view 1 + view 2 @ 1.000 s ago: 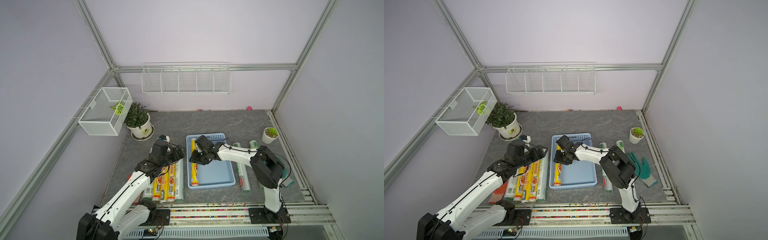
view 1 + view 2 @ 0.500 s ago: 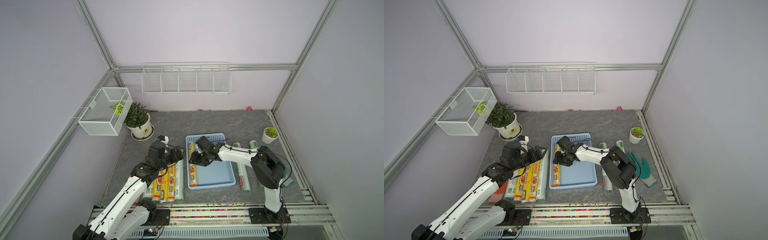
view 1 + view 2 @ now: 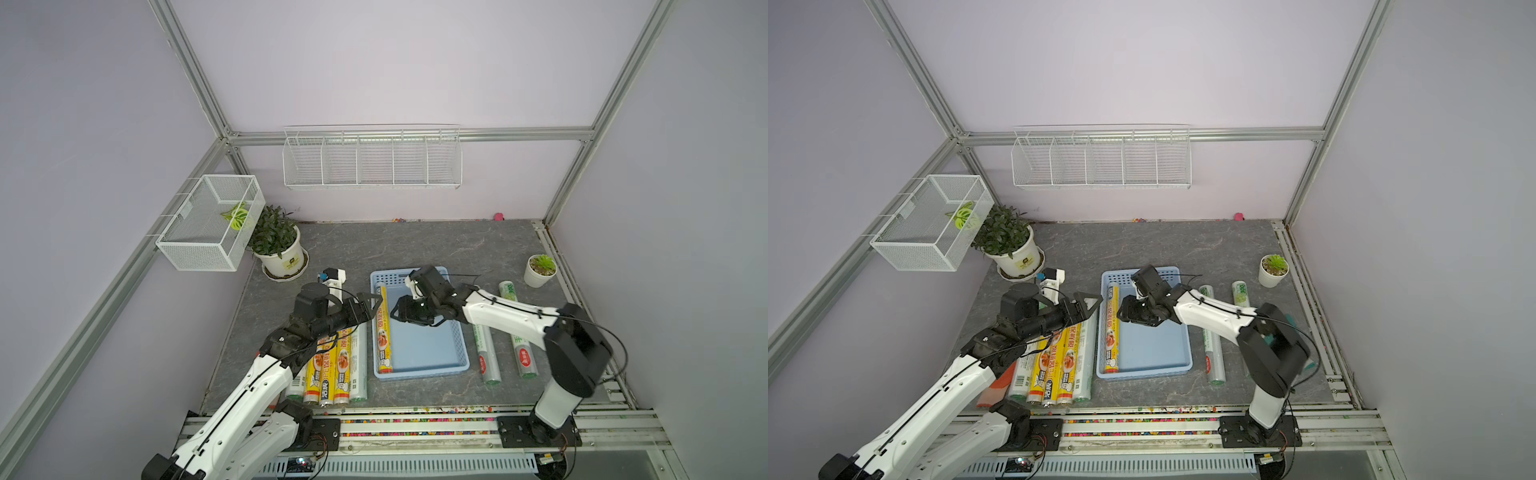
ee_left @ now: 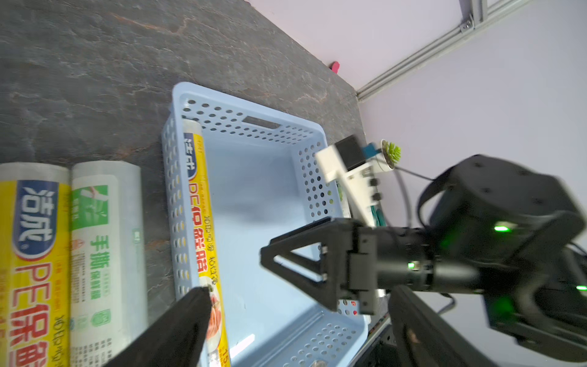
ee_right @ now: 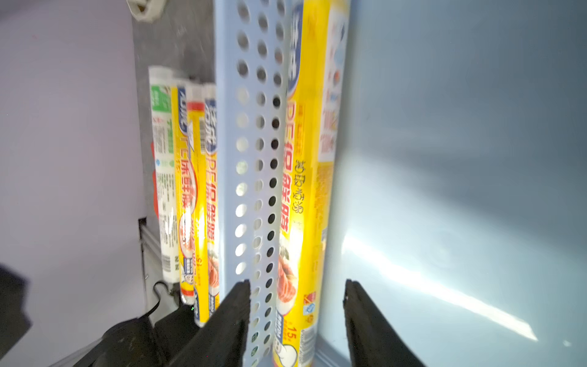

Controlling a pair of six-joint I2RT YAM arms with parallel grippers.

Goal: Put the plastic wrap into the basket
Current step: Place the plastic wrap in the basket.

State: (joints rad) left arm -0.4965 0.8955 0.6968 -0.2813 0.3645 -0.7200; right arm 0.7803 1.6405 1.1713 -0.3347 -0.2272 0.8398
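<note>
The light-blue basket (image 3: pixel 428 353) (image 3: pixel 1148 347) sits mid-table. One yellow plastic wrap roll (image 3: pixel 383 332) (image 3: pixel 1112 328) (image 4: pixel 203 219) (image 5: pixel 298 197) lies inside it along its left wall. My right gripper (image 3: pixel 401 312) (image 3: pixel 1126 312) (image 5: pixel 296 283) hangs open just above that roll, its fingers on either side and not touching it. My left gripper (image 3: pixel 372 305) (image 3: pixel 1094 305) (image 4: pixel 301 289) is wide open and empty, by the basket's left rim. Several more rolls (image 3: pixel 332 365) (image 3: pixel 1059 361) lie left of the basket, and two clear-green ones (image 3: pixel 486 353) (image 3: pixel 521 351) lie to its right.
A potted plant (image 3: pixel 278 245) stands at the back left and a small succulent pot (image 3: pixel 540 270) at the back right. A white wire mesh box (image 3: pixel 208 220) hangs on the left wall, and a long wire rack (image 3: pixel 372 158) on the back wall.
My right gripper has opened and let go of the yellow roll, which now lies against the basket's left wall. My left gripper has opened a little wider.
</note>
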